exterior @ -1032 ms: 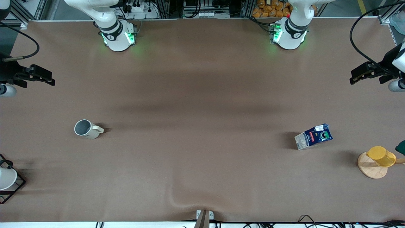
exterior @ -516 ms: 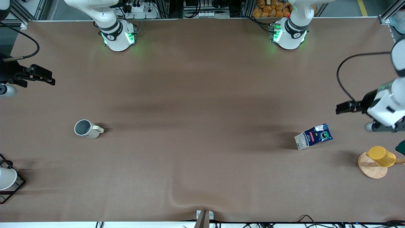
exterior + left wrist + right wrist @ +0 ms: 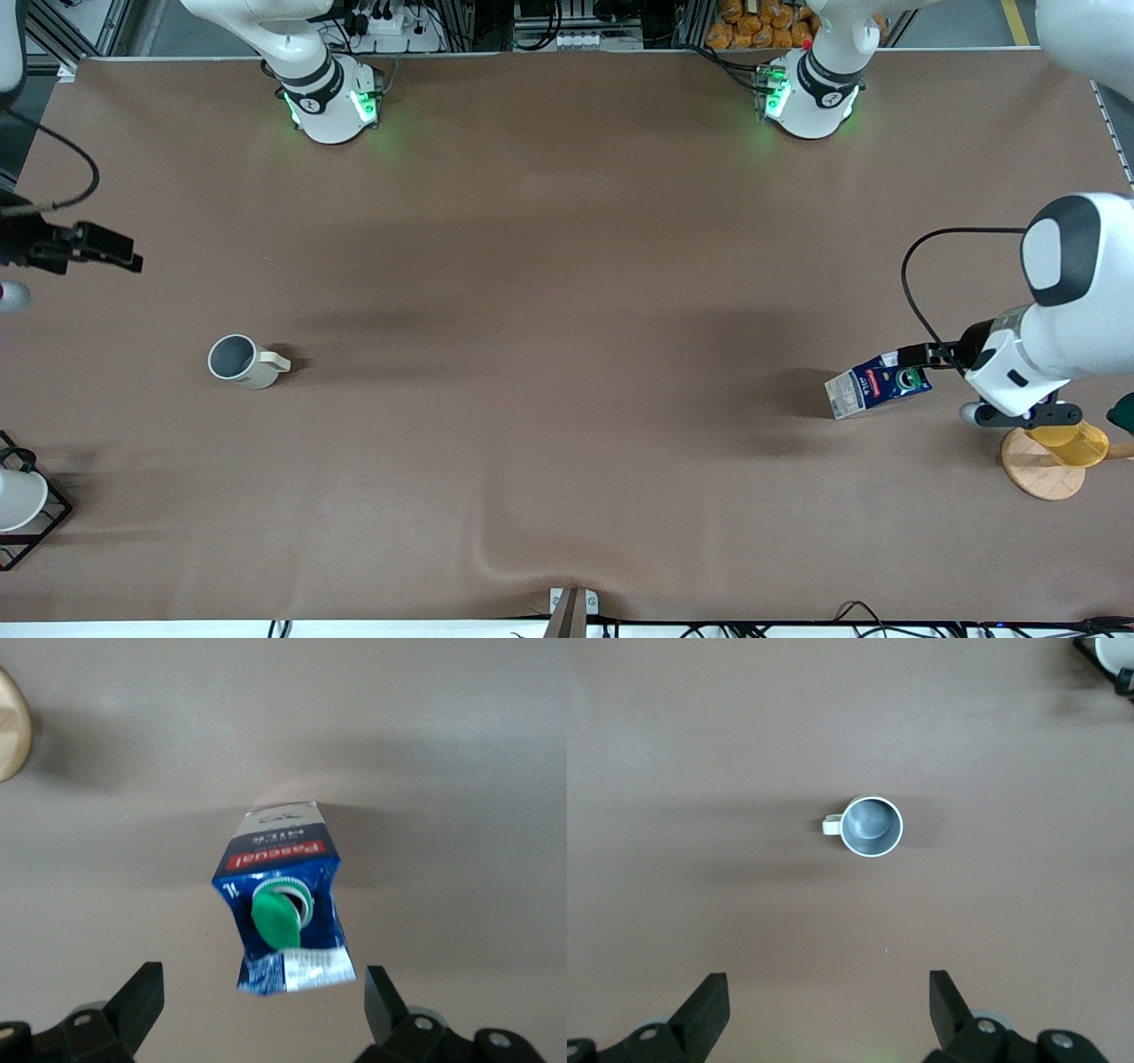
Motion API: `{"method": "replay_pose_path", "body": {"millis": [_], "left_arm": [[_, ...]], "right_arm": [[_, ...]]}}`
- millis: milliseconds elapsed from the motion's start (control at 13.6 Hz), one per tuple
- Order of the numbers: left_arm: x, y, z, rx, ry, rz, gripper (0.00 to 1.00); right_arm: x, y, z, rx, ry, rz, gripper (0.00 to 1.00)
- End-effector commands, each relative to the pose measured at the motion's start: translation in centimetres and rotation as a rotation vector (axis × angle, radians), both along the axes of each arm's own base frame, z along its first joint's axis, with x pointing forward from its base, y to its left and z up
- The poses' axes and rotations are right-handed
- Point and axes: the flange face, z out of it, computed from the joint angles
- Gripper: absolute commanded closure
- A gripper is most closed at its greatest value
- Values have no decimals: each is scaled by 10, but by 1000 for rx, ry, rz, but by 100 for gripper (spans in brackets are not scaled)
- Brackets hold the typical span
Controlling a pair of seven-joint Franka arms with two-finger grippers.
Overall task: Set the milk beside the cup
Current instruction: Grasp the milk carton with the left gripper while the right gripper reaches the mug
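Milk (image 3: pixel 877 383) upright near left arm's end, left gripper (image 3: pixel 259 1010) spread wide over it, holding nothing, cup (image 3: pixel 239 361) well apart, right gripper (image 3: pixel 826 1008) wide, empty, above table.

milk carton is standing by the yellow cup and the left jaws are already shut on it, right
Not quite. The milk carton does stand by the yellow cup, but the left gripper is not shut on it: the left wrist view shows its jaws open, spread wider than the carton and not touching it.
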Motion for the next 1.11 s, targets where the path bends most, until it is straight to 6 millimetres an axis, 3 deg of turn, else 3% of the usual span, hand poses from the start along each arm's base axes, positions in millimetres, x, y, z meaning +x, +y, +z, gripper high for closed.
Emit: {"method": "replay_pose_path", "body": {"millis": [0,295,663,811,1032], "left_arm": [[10,0,-17,-19,-13,21,0],[11,-26,-20,6,-18,92,0],[12,-22,-31,9,-4,95,0],[11,-17,-36,10,2,104,0],[11,-16,-41,11,10,111,0]], "right_arm": [[19,-12,-34,-13,32,-4,0],[46,-18,-109,-12,104,23,0],[73,-26,-196,1,119,71,0],[74,-25,-214,10,129,108,0],[66,-5,-239,11,132,138,0]]}}
